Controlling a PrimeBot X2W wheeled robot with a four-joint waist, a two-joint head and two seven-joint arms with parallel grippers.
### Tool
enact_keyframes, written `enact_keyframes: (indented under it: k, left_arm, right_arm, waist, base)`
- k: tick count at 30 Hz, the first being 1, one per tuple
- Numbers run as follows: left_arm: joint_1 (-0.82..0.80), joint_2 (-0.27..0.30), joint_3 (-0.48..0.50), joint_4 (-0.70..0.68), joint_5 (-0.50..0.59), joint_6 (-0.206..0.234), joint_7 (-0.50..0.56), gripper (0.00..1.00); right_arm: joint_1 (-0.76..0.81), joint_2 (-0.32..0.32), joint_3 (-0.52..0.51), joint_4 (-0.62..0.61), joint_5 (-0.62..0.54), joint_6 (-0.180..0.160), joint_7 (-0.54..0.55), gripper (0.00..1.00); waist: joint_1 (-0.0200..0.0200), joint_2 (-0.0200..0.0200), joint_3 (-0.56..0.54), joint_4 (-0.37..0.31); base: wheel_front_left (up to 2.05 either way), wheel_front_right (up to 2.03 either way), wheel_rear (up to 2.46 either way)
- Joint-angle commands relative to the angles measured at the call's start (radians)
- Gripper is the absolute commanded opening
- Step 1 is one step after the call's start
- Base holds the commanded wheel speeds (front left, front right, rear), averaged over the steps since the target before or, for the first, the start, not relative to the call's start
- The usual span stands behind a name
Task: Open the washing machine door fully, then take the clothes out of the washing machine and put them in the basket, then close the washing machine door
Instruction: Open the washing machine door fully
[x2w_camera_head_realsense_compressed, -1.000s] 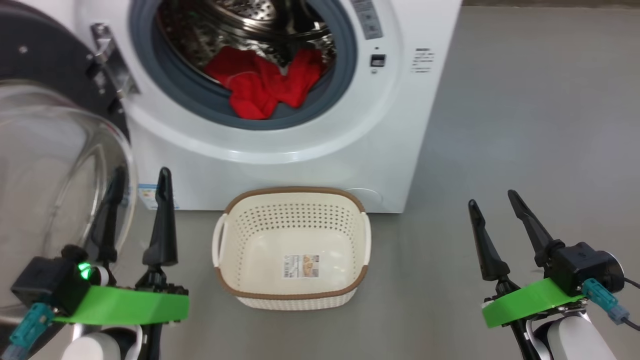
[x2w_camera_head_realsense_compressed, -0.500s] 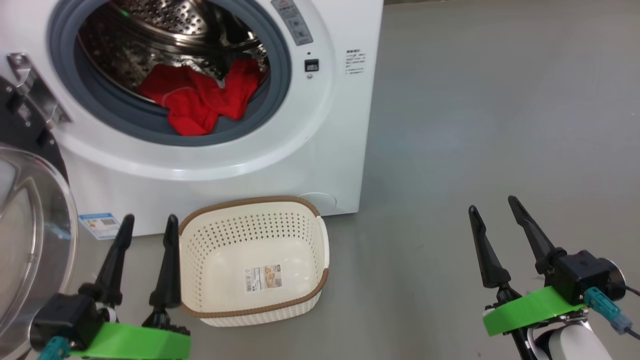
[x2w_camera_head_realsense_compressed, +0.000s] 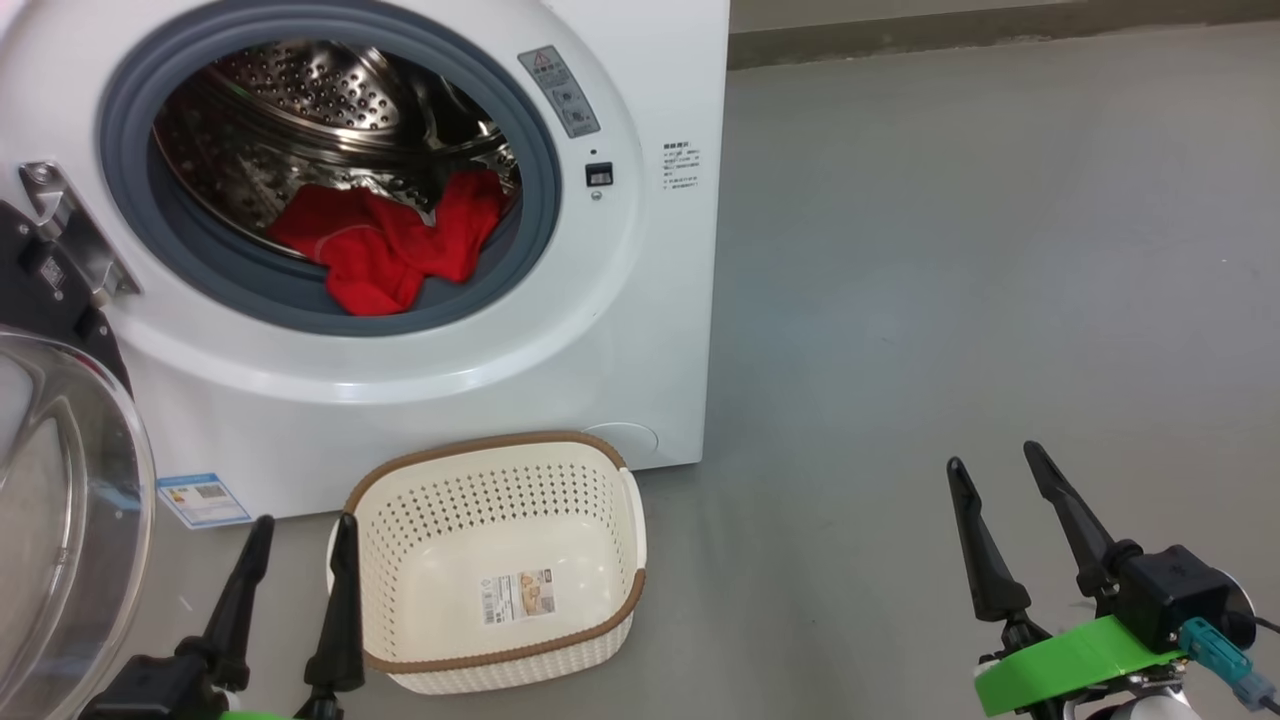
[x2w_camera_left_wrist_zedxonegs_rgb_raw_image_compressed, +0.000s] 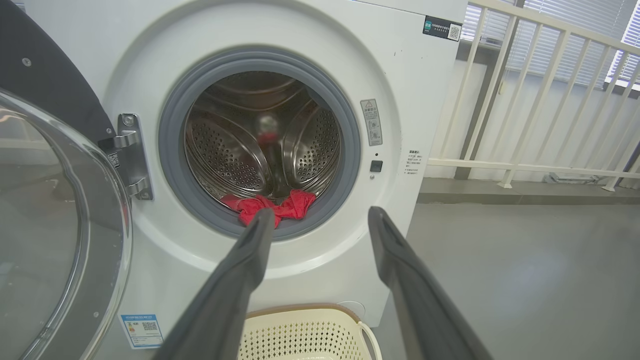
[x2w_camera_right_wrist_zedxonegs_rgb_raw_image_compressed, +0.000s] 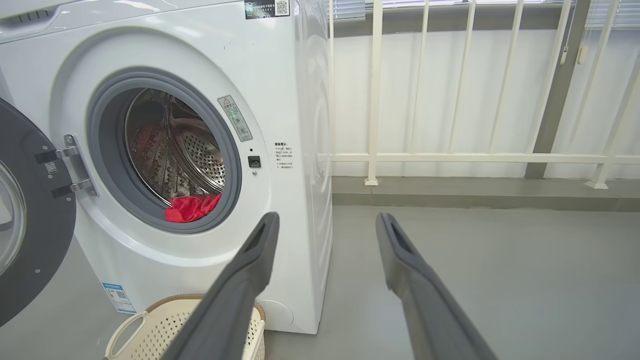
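The washing machine (x2w_camera_head_realsense_compressed: 620, 330) is a white, smooth, glossy box with a round opening in its front. Around the opening runs a matte grey rubber seal (x2w_camera_head_realsense_compressed: 540, 200), and behind it is the steel drum (x2w_camera_head_realsense_compressed: 330, 100), shiny and full of small holes. The washing machine door (x2w_camera_head_realsense_compressed: 60, 520) stands open at the left on a metal hinge (x2w_camera_head_realsense_compressed: 70, 230); it has a black rim and a clear, bulging glass bowl. A small blue label (x2w_camera_head_realsense_compressed: 203, 498) is stuck low on the machine front.

The clothes (x2w_camera_head_realsense_compressed: 385, 245), soft red fabric in crumpled folds, lie at the bottom of the drum, and one fold hangs over the grey seal at the near edge. The basket (x2w_camera_head_realsense_compressed: 500, 505) stands on the floor just in front of the machine; it is cream plastic, a rounded rectangle with perforated walls and a brown woven-look rim. On its bottom there is a label sticker (x2w_camera_head_realsense_compressed: 518, 597).

The left gripper (x2w_camera_head_realsense_compressed: 305, 520) is near the left side of the basket, the right gripper (x2w_camera_head_realsense_compressed: 993, 457) is well apart at the right over bare floor. Both have their long dark tapered fingers spread, released, grasping nothing.

The floor (x2w_camera_head_realsense_compressed: 950, 250) is smooth grey. To the right of the machine, at the far side, a white railing (x2w_camera_right_wrist_zedxonegs_rgb_raw_image_compressed: 475, 158) stands before a white wall
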Motion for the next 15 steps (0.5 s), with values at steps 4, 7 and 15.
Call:
enact_keyframes:
  k: [4, 7, 15]
  left_arm:
    - [-0.008, 0.016, 0.03, -0.011, 0.01, 0.018, -0.009, 1.0]
    - [-0.004, 0.017, 0.033, -0.007, 0.008, 0.025, -0.011, 1.0]
    - [0.004, 0.021, 0.03, -0.005, 0.005, 0.034, -0.012, 1.0]
  right_arm:
    - [0.007, -0.001, 0.013, -0.034, 0.003, 0.006, -0.006, 1.0]
    - [0.015, -0.001, 0.013, -0.035, 0.003, 0.006, -0.006, 1.0]
    - [0.017, -0.001, 0.009, -0.035, 0.006, 0.006, -0.006, 1.0]
  waist:
    - [0.0, 0.0, -0.008, 0.002]
    - [0.0, 0.0, -0.012, -0.002]
    - [0.0, 0.0, -0.02, -0.011]
  base:
    - [0.0, 0.0, 0.0]
    - [0.0, 0.0, 0.0]
    - [0.0, 0.0, 0.0]
